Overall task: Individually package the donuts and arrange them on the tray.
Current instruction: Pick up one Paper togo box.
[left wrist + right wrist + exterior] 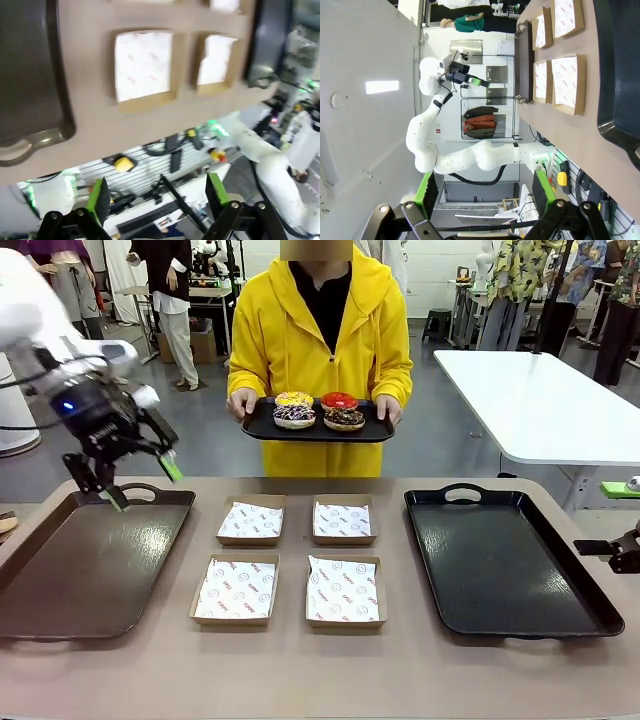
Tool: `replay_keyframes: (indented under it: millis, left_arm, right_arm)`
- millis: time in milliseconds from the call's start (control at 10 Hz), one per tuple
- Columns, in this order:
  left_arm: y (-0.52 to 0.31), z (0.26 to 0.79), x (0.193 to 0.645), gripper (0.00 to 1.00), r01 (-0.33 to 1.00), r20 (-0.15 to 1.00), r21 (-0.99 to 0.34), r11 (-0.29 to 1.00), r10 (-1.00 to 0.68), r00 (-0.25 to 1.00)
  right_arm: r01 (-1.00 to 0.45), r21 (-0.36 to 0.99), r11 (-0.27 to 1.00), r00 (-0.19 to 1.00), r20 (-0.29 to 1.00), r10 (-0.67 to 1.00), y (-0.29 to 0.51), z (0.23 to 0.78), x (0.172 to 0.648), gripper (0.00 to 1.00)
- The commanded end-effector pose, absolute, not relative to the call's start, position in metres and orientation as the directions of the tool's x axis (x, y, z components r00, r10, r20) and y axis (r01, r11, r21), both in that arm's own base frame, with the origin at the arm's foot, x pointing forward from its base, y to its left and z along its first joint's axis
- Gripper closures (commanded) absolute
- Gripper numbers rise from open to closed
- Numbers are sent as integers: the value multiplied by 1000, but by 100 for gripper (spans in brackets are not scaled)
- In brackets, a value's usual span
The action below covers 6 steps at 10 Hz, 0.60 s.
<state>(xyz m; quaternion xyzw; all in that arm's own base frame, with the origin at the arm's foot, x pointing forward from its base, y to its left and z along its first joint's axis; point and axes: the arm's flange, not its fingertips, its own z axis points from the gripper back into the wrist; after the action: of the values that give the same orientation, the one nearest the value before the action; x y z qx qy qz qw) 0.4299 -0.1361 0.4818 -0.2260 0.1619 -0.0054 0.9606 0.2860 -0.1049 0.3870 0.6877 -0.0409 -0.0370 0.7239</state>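
Four donuts lie on a black tray (262, 426) that a person in a yellow hoodie holds above the table's far edge: a yellow-glazed one (294, 398), a red-glazed one (339, 400), a sprinkled chocolate one (294, 415) and a dark chocolate one (344, 419). My left gripper (145, 485) hangs open and empty over the far corner of the brown tray (90, 570). In its wrist view the left gripper (158, 197) has nothing between the green pads. My right gripper (485, 190) is open and empty, and part of it shows at the table's right edge (622, 550).
Four paper-lined cardboard boxes (250, 520) (342, 520) (235, 590) (342, 590) sit in the table's middle. An empty black tray (505, 565) lies to their right. The right wrist view shows the boxes (567, 82) and this black tray (620, 65).
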Motion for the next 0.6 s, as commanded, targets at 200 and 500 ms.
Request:
replay_keyframes:
  millis: [200,500]
  left_arm:
    - [-203,409,439,0,55,-284,-89,995,-78,956]
    - [-230,378,432,0,60,-219,-22,998,-64,974]
  right_arm:
    - [-9,999,37,994,13,-111,-105,388,286,0]
    - [-9,999,37,994,13,-111,-105,388,286,0]
